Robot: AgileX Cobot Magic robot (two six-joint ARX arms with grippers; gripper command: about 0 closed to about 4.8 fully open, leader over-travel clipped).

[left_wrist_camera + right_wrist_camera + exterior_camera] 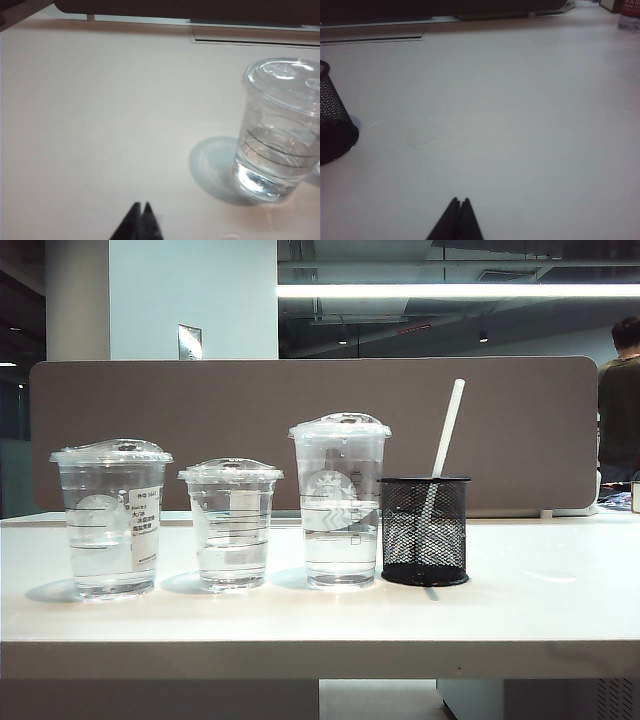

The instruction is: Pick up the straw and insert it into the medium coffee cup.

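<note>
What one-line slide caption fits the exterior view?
Three lidded clear cups stand in a row on a white table, medium coffee cup leftmost, the straw leaning in a black mesh holder at right.

Straw (447, 430) in holder (425, 532) (right of cups).

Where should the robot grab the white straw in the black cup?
Grip the straw on its bare upper part, above the mesh holder's rim, coming from above and pinching across it. It leans right, so tilt to match. The right pincer, shut, is nearer.
</note>
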